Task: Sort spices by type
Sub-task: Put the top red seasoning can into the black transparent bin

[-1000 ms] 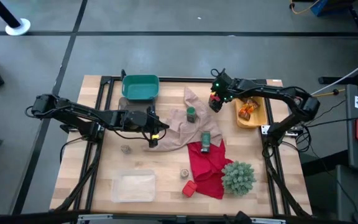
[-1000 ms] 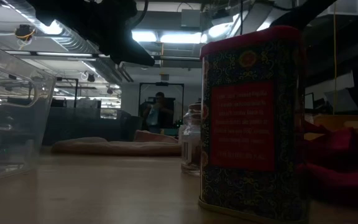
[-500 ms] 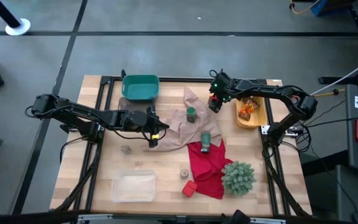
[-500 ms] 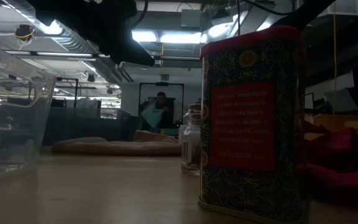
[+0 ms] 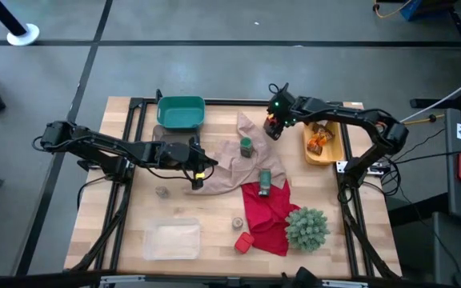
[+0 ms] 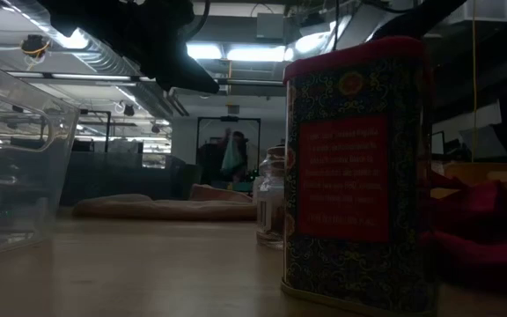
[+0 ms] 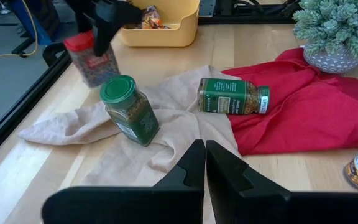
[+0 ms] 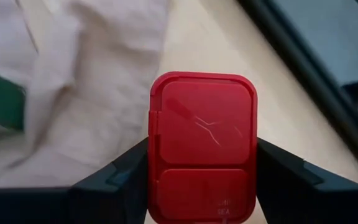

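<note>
Sorting looks barely started. Only the orange packets (image 5: pixel 318 141) sit grouped, in the yellow tray (image 5: pixel 323 158) just beside the right pincer (image 5: pixel 272 127) on its outer side. Everything else is scattered.

Left to do, judging by the layout:
- upright green jar (image 5: pixel 246 146) on the beige cloth (image 5: pixel 229 164), near the right pincer on the table-centre side
- second green jar (image 5: pixel 264 182) lying on its side where the beige cloth meets the red cloth (image 5: pixel 266 212), further off the same way
- red tin (image 5: pixel 243 242) at the front edge by the red cloth, well apart from both pincers
- small round pot (image 5: pixel 237 222) near that tin, another pot (image 5: pixel 162 191) just in front of the left pincer (image 5: pixel 199 173)
- teal bin (image 5: pixel 180 112) and clear tub (image 5: pixel 170 240) hold nothing I can see

Right pincer: fingers wide apart, straddling a second red tin (image 8: pixel 204 146). The right wrist view looks straight down on its lid, one finger (image 8: pixel 114 180) on each side, against the tin walls. They're actually gripping it, not just bracketing it. The left wrist view shows the tin held upright under the pincer, next to the tray; it's lifted off the table.

Left pincer: fingers together, holding nothing, parked over the beige cloth's near edge, idle.
</note>
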Available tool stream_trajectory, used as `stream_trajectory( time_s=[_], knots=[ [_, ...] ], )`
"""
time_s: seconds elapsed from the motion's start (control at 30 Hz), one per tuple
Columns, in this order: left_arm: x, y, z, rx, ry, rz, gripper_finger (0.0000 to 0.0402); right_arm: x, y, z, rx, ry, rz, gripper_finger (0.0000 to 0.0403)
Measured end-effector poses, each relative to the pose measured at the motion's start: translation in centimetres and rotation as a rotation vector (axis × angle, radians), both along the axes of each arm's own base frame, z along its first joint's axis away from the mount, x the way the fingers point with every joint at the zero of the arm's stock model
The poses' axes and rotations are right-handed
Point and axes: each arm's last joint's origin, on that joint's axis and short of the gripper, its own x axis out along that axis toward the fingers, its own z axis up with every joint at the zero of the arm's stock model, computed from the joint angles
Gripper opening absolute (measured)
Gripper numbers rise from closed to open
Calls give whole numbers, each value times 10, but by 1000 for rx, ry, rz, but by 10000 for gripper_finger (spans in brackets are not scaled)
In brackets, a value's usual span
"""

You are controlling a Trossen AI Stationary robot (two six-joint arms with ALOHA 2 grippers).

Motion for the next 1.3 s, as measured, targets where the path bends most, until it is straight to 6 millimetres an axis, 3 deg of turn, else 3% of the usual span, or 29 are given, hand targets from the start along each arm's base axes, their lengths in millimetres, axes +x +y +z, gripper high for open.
stream_trajectory(
  time_s=[0.4,0.67,0.93,1.3],
  knots=[
    [0,0,1,6,-9,0,0,27,-10,67,-1,-304,118,229],
    [-10,3,17,40,-70,74,0,53,3,90,-105,-526,241,233],
    [-39,5,44,32,-136,81,0,81,12,84,-152,-631,318,228],
    [-64,6,51,33,-89,82,0,138,29,45,-113,-747,489,227]
  ],
)
